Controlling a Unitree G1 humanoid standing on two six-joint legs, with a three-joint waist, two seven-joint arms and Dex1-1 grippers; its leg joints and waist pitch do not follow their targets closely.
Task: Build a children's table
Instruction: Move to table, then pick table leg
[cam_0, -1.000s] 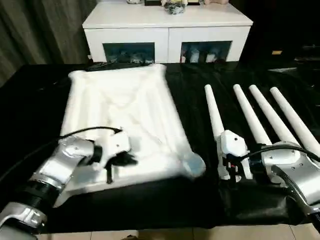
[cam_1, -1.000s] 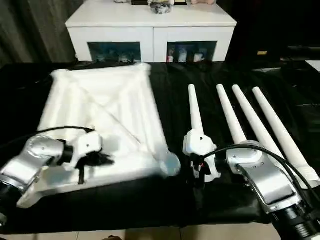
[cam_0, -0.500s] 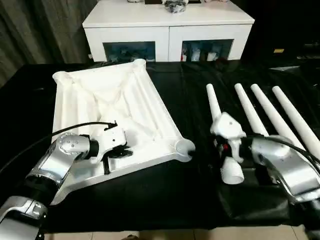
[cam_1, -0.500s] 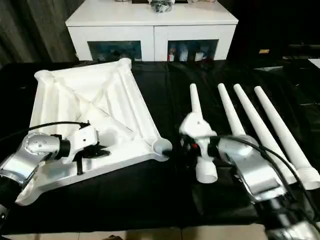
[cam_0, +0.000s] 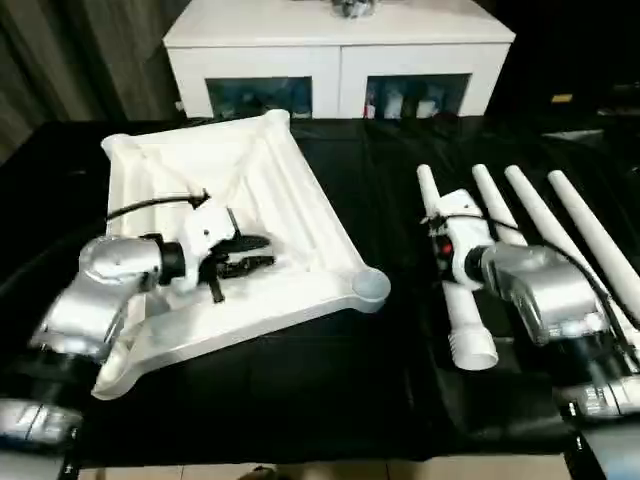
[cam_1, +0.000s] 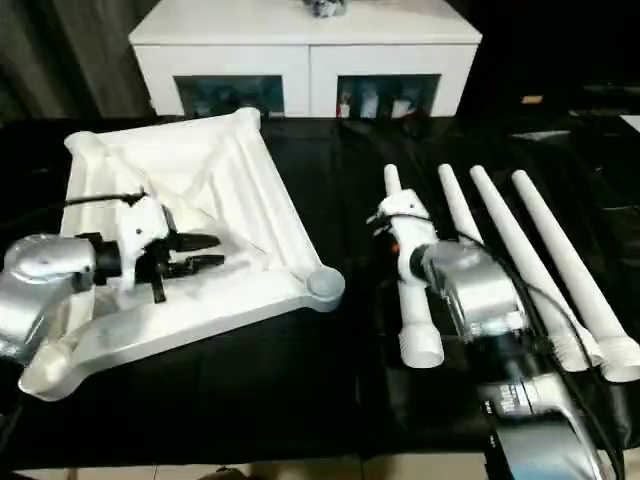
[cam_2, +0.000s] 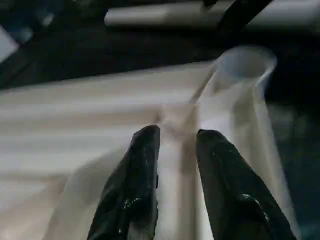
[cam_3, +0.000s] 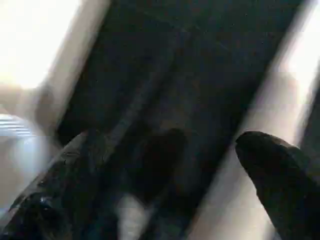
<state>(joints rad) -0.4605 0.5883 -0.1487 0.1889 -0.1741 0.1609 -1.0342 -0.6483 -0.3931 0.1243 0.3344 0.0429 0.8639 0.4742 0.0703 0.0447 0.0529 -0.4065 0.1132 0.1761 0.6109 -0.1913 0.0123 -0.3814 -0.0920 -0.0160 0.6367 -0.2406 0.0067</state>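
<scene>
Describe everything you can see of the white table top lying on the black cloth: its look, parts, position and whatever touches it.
The table top is white, plastic-looking and rectangular with rounded corners. It lies upside down and askew on the black cloth, showing raised rims, crossing ribs and round leg sockets at the corners, one nearest socket clearly open. No leg is fitted. The left gripper hangs over its ribbed inside, fingers slightly apart; contact cannot be judged.

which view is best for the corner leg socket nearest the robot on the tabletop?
Left eye view: the socket sits unobstructed at the upturned tabletop corner, round opening visible. Right eye view shows it equally clearly. Left wrist view catches it blurred beyond the left gripper.
</scene>
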